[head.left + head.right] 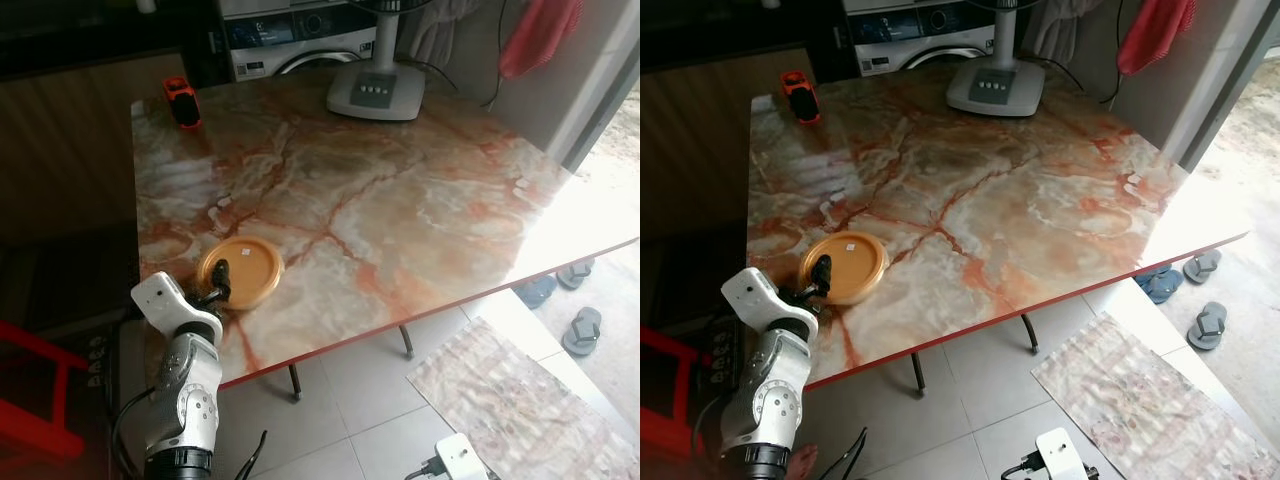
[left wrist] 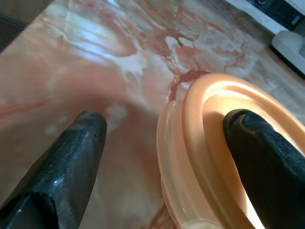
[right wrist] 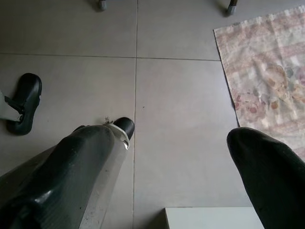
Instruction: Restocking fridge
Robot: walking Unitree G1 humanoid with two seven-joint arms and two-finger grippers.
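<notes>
A round orange container with a lid (image 1: 247,268) sits on the marble table (image 1: 400,200) near its front left corner. My left gripper (image 1: 216,288) reaches it from the table's edge and stands open. In the left wrist view one black finger (image 2: 267,157) lies over the lid of the container (image 2: 205,129), while the other finger (image 2: 71,157) is outside the rim above the tabletop. My right gripper (image 3: 181,133) hangs low beside the table, open, pointing at the tiled floor with nothing between its fingers.
A grey fan base (image 1: 377,92) stands at the table's far edge, and an orange-black device (image 1: 181,102) at the far left corner. A washing machine (image 1: 290,40) is behind. A patterned rug (image 1: 510,390) and sandals (image 1: 580,330) lie on the floor to the right.
</notes>
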